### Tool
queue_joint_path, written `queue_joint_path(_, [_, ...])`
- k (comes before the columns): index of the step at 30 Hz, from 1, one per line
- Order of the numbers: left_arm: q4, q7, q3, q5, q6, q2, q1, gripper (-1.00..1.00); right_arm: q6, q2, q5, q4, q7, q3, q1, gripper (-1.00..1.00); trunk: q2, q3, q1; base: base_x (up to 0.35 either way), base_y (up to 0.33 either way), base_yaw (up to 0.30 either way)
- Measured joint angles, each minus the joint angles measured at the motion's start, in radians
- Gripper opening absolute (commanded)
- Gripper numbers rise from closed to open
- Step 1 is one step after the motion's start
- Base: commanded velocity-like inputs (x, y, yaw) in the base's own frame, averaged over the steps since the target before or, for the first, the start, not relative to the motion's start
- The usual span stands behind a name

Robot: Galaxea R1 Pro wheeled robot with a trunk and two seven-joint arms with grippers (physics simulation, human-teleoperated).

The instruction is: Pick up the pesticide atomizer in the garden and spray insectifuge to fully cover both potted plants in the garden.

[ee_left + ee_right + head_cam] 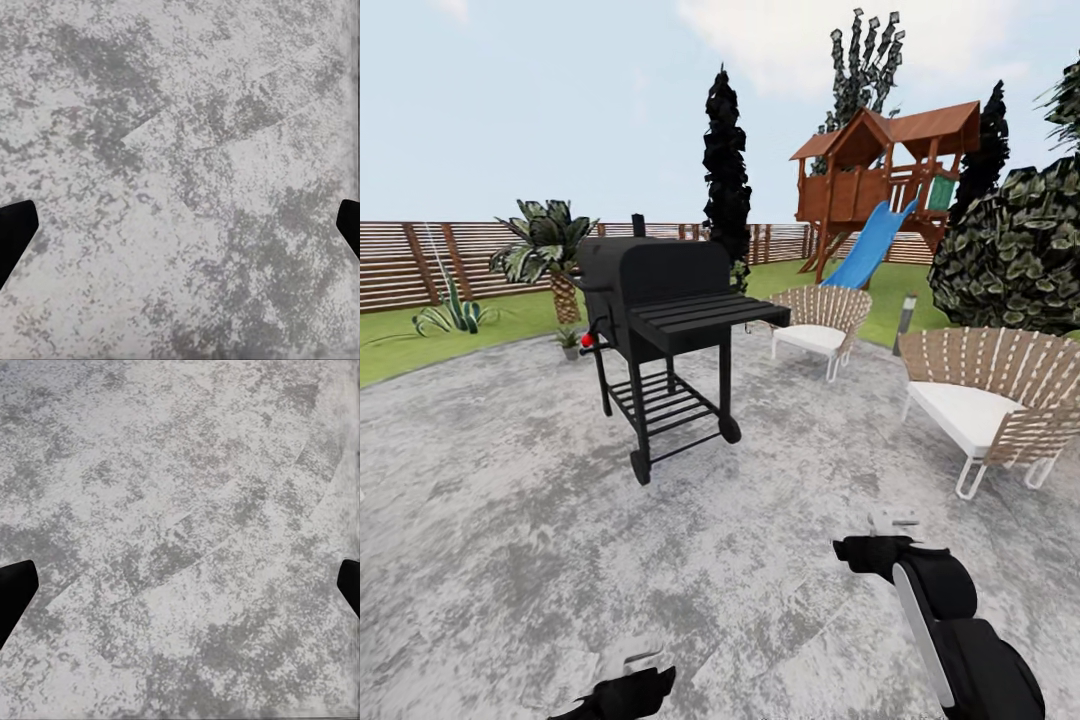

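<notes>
One potted plant [569, 342] was observed: a small green rosette in a grey pot, upright at the far edge of the grey stone paving of the garden [510, 520], beside the lawn, below the palm and just left of the grill.

Grey stone paving [510, 520] carries a black grill [660, 330] and two wicker chairs [985, 400]. Small potted plant [569, 343] at paving's far edge, just beside grill.
</notes>
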Motion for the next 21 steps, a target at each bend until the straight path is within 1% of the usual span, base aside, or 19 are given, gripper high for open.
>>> queue_joint_path(13, [0.003,0.002,-0.004,-0.008,-0.004,0.000,0.000,1.00,0.000,-0.002,0.000,0.000,0.001,0.000,-0.001,1.00,0.000,0.000,0.000,0.000,0.000,-0.276])
queue_joint_path(21, [0.003,0.001,-0.004,-0.003,-0.005,0.001,0.000,1.00,0.000,-0.002,0.000,0.000,0.001,0.000,-0.001,1.00,0.000,0.000,0.000,0.000,0.000,-0.276])
